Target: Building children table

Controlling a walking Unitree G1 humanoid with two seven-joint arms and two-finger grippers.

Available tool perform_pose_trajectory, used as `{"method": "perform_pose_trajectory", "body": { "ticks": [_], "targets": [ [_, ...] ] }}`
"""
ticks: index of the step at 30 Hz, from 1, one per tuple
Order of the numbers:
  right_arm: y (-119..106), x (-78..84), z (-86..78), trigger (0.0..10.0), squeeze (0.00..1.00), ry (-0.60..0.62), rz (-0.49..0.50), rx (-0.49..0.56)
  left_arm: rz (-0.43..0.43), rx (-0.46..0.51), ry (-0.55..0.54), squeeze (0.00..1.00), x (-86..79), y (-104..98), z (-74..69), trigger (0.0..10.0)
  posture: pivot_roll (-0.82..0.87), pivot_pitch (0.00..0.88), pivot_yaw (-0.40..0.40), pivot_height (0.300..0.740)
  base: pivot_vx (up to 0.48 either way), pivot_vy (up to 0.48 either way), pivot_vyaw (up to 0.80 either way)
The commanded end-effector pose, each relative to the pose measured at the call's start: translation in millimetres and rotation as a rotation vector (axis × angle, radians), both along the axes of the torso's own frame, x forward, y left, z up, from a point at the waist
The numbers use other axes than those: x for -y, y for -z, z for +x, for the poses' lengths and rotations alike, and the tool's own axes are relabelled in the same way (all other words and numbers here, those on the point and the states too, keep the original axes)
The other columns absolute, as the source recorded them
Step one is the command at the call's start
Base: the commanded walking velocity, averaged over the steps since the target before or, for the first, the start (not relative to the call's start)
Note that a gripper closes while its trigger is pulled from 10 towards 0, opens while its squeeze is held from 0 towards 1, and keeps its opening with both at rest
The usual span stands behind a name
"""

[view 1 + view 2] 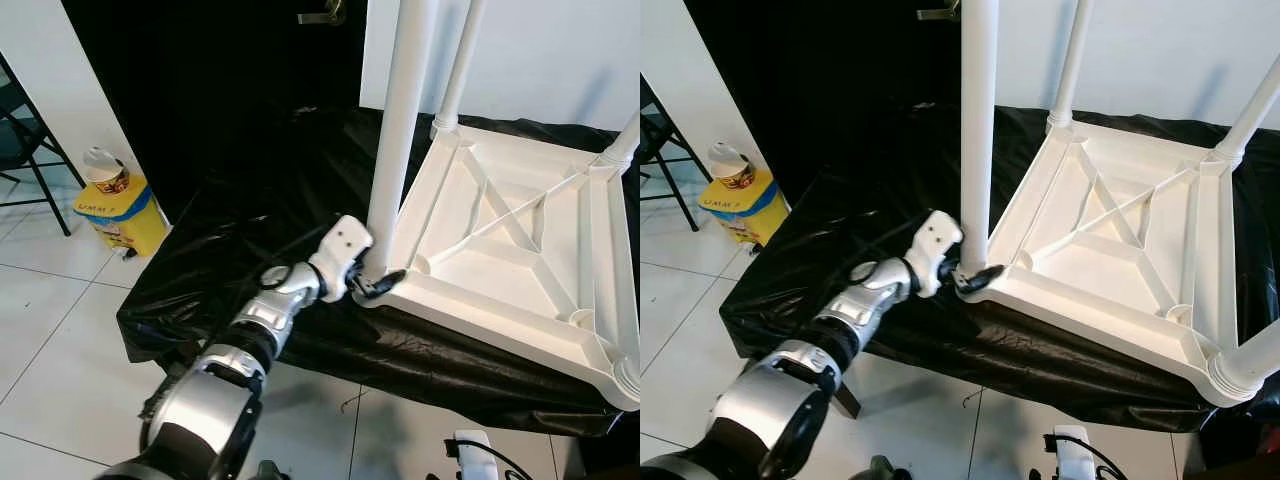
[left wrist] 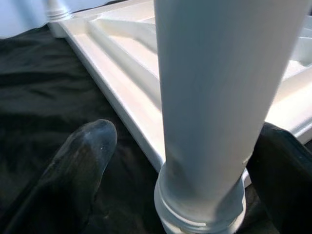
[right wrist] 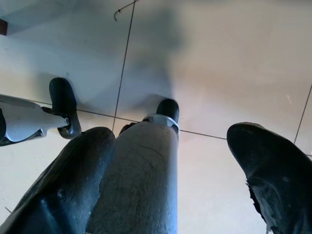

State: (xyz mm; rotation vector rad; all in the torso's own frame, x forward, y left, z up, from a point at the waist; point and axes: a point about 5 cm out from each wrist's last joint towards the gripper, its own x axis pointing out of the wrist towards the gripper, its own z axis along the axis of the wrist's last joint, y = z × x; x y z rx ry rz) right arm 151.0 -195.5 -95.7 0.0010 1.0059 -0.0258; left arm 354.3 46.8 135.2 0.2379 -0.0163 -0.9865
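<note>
Left gripper (image 1: 375,286) sits at the base of the near table leg (image 1: 400,130), fingers (image 2: 80,165) wide around it, not clamped.

Low platform draped in a black plastic sheet (image 1: 230,250), centre of the frame, standing on a pale tiled floor (image 1: 60,340). On the sheet: one white children's table (image 1: 520,250), upside down, right half of the frame, its legs pointing up. On the floor, upper left: a yellow bin (image 1: 122,210) with a blue band; a dark folding chair (image 1: 25,150) at the left edge.
</note>
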Motion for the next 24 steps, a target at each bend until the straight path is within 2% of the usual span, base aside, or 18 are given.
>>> {"method": "perform_pose_trajectory", "body": {
  "ticks": [1, 2, 3, 6, 10, 12, 13, 16, 17, 20, 23, 24],
  "targets": [
    [3.3, -2.2, -7.2, 10.0, 0.14, 0.01, 0.009, -0.026, -0.032, 0.03, -0.221, 0.0, -15.1, 2.7, 6.3, 10.0, 0.02, 0.019, -0.002, 0.74, 0.0, 0.0, 0.0],
    [3.5, -2.0, -7.9, 10.0, 0.14, 0.009, 0.009, -0.028, -0.053, 0.036, -0.235, 0.0, -25.5, 2.5, 5.2, 10.0, 0.03, 0.023, -0.008, 0.74, 0.0, 0.0, 0.0],
    [3.5, -2.0, -7.9, 10.0, 0.14, 0.009, 0.009, -0.028, -0.053, 0.036, -0.235, 0.0, -25.5, 2.5, 5.2, 10.0, 0.03, 0.023, -0.008, 0.74, 0.0, 0.0, 0.0],
    [3.8, -1.9, -8.8, 10.0, 0.14, -0.002, 0.008, -0.032, -0.078, 0.056, -0.227, 0.0, -40.3, 0.6, -2.3, 10.0, 0.04, 0.026, -0.016, 0.74, 0.0, 0.0, 0.0],
    [3.8, -1.7, -9.0, 10.0, 0.14, -0.006, 0.008, -0.033, -0.082, 0.066, -0.21, 0.0, -42.6, -0.7, -6.7, 10.0, 0.04, 0.026, -0.017, 0.74, 0.0, 0.0, 0.0],
    [3.8, -1.7, -8.9, 10.0, 0.14, -0.016, 0.007, -0.035, -0.088, 0.088, -0.116, 0.0, -38.3, -5.2, -20.1, 10.0, 0.05, 0.031, -0.026, 0.74, 0.0, 0.0, 0.0],
    [3.8, -1.7, -8.9, 10.0, 0.14, -0.016, 0.007, -0.035, -0.088, 0.088, -0.116, 0.0, -38.3, -5.2, -20.1, 10.0, 0.05, 0.031, -0.026, 0.74, 0.0, 0.0, 0.0],
    [3.6, -1.9, -8.4, 10.0, 0.14, -0.025, 0.005, -0.037, -0.101, 0.096, 0.057, 0.0, -24.7, -12.8, -40.8, 10.0, 0.06, 0.03, -0.029, 0.74, 0.0, 0.0, 0.0],
    [3.6, -1.9, -8.4, 10.0, 0.14, -0.025, 0.005, -0.037, -0.101, 0.096, 0.057, 0.0, -24.7, -12.8, -40.8, 10.0, 0.06, 0.03, -0.029, 0.74, 0.0, 0.0, 0.0],
    [3.5, -2.3, -7.9, 10.0, 0.14, -0.028, 0.005, -0.037, -0.092, 0.074, 0.187, 0.0, -14.7, -17.2, -55.2, 10.0, 0.05, 0.029, -0.027, 0.74, 0.0, 0.0, 0.0],
    [3.5, -2.4, -7.9, 10.0, 0.14, -0.029, 0.005, -0.037, -0.088, 0.07, 0.207, 0.0, -13.4, -17.7, -57.5, 10.0, 0.05, 0.029, -0.027, 0.74, 0.0, 0.0, 0.0],
    [3.6, -2.7, -7.9, 10.0, 0.14, -0.023, 0.007, -0.036, -0.056, 0.027, 0.305, 0.0, -9.1, -17.1, -69.8, 10.0, 0.05, 0.026, -0.02, 0.74, 0.0, 0.0, 0.0]
  ]
}}
